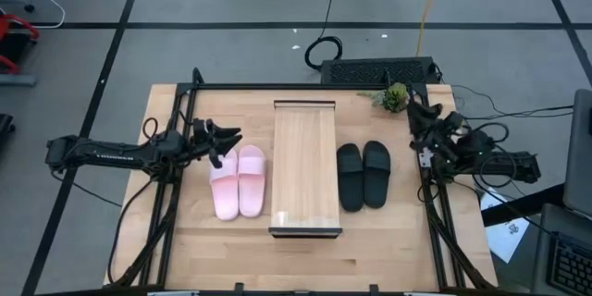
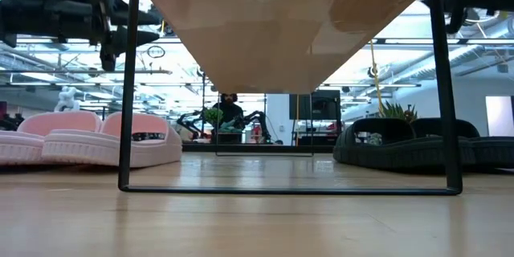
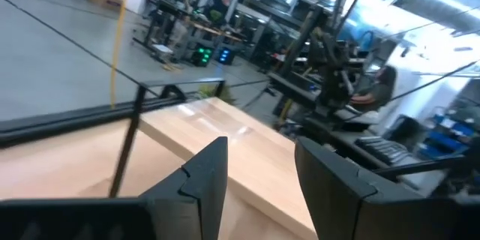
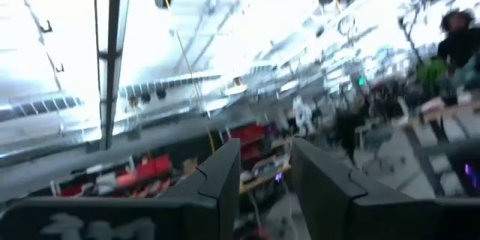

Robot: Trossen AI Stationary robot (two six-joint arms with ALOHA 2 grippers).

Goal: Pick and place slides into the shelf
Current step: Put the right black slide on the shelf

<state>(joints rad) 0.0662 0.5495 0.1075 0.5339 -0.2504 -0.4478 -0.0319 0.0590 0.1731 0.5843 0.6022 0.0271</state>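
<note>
Left hand [image 1: 229,139] spread, empty, above the pink slides [image 1: 239,180] — right hand [image 1: 418,122] likewise spread, beside the plant.

Both arms are dark, nearly black, built of slim tube-like links joined by bulkier joint housings. The left arm [image 1: 111,153] carries small pale lettering along its long link, too small to read. Black cables loop around the right arm [image 1: 481,157] near its wrist. Each claw has two flat, matte black fingers [image 3: 206,176] with angular, stepped inner edges and tapered tips.
</note>
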